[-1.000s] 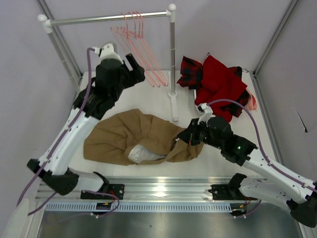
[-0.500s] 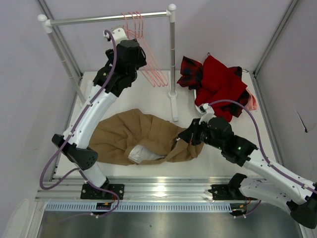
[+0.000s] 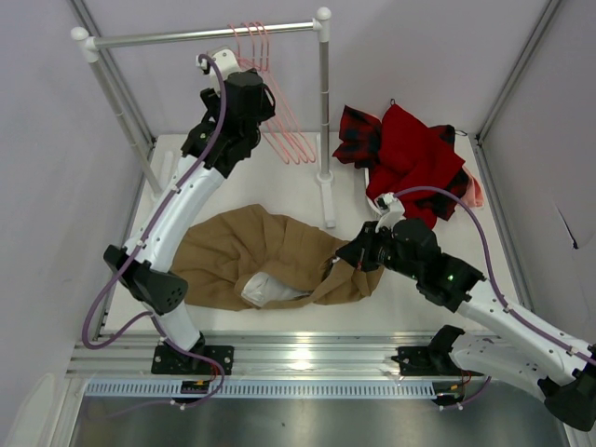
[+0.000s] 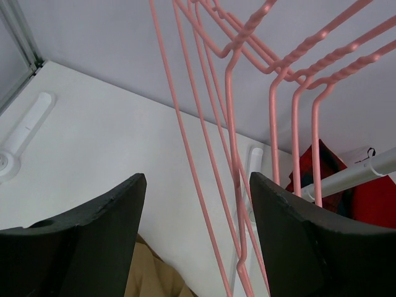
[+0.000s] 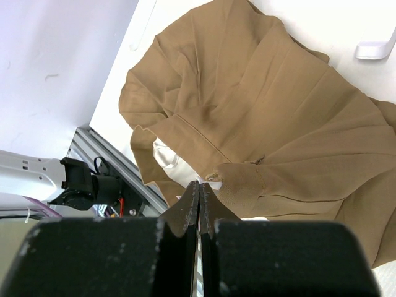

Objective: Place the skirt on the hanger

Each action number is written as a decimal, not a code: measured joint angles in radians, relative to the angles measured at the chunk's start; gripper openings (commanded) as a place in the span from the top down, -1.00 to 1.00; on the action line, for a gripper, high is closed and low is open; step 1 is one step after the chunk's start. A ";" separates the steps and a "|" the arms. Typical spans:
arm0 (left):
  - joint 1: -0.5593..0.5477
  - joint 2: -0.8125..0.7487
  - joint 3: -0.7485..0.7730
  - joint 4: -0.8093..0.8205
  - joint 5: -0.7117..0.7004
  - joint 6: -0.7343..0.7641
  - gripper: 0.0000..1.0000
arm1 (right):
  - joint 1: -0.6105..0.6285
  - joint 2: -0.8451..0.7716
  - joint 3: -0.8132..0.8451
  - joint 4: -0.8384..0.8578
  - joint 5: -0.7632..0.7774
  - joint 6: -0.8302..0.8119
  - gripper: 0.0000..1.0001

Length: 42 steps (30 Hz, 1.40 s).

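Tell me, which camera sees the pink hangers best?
The left wrist view: the thin pink wire hangers fill it close up, twisted necks and all. The top view shows them small, hanging on the silver metal rail. The right wrist view shows none.

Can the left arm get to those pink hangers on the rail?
Probably yes. The left tool is open and right up by the pink hangers hanging from the rail. In its wrist view, their wires cross the gap between its fingers, and nothing looks to be in the way. It has not closed on one yet.
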 measured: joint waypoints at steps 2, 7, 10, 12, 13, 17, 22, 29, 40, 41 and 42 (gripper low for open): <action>0.000 0.000 -0.006 0.013 0.010 0.003 -0.47 | -0.002 0.000 0.000 0.000 -0.001 0.000 1.00; 0.000 0.006 -0.008 0.024 0.014 0.005 -0.40 | -0.010 0.005 0.000 0.002 -0.008 0.000 1.00; 0.001 0.020 -0.008 0.025 0.007 0.005 -0.27 | -0.012 0.007 0.000 0.002 -0.011 0.000 1.00; 0.003 0.033 -0.008 0.025 -0.006 0.006 -0.22 | -0.013 0.007 0.000 0.002 -0.011 0.000 1.00; 0.005 0.041 -0.008 0.026 -0.013 0.013 -0.18 | -0.015 0.007 0.000 0.001 -0.011 0.000 1.00; 0.015 0.069 -0.009 0.042 -0.042 0.041 -0.10 | -0.019 0.007 0.000 0.002 -0.011 0.000 1.00; 0.021 0.072 -0.032 0.079 -0.077 0.095 0.02 | -0.019 0.009 0.000 0.003 -0.011 0.000 1.00; 0.032 0.045 -0.169 0.203 -0.092 0.186 0.12 | -0.024 0.015 0.000 0.008 -0.011 0.000 1.00; 0.052 -0.093 -0.423 0.367 -0.057 0.272 0.70 | -0.026 0.042 0.003 0.024 -0.019 -0.001 1.00; 0.052 -0.109 -0.441 0.382 -0.052 0.284 0.81 | -0.026 0.044 0.003 0.024 -0.019 0.000 1.00; 0.052 -0.124 -0.456 0.399 -0.049 0.292 0.96 | -0.026 0.045 0.003 0.024 -0.019 0.000 1.00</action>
